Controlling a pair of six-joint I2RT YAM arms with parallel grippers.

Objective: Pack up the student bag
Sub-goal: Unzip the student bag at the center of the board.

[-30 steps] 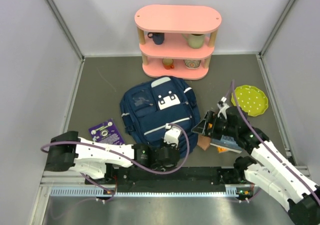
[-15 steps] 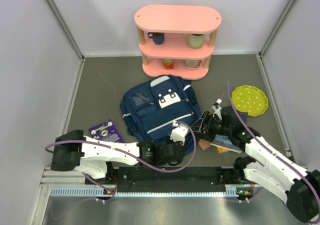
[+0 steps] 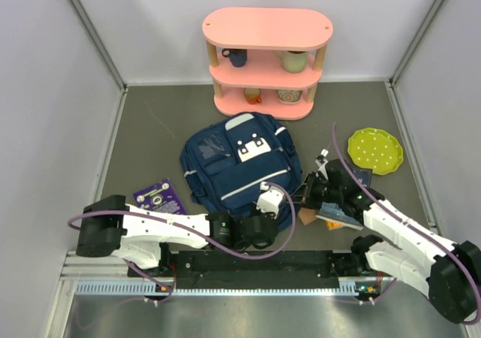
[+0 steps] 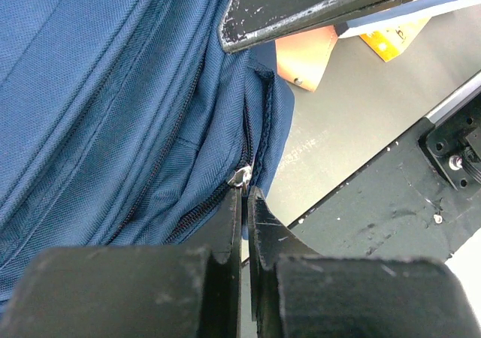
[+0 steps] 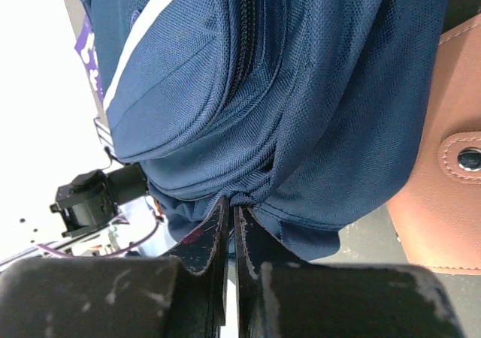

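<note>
Navy-blue striped fabric student bag (image 3: 237, 169) lies on the grey desk (image 3: 150, 139) — left end effector (image 4: 244, 195) closed, seemingly pinching its silver zipper pull (image 4: 239, 177); right end effector (image 5: 231, 204) clamped tight on the bag's corner fabric.

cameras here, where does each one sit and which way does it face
Top external: above and behind the arms, looking down on backpack and pink shelf; both arms show.
Left wrist: on the left arm, looking along the left end effector, shut on the zip pull.
Right wrist: on the right arm, looking along the right end effector, shut on backpack fabric; brown wallet beside.
Shared: both wrist views show the same backpack corner and the wallet.
</note>
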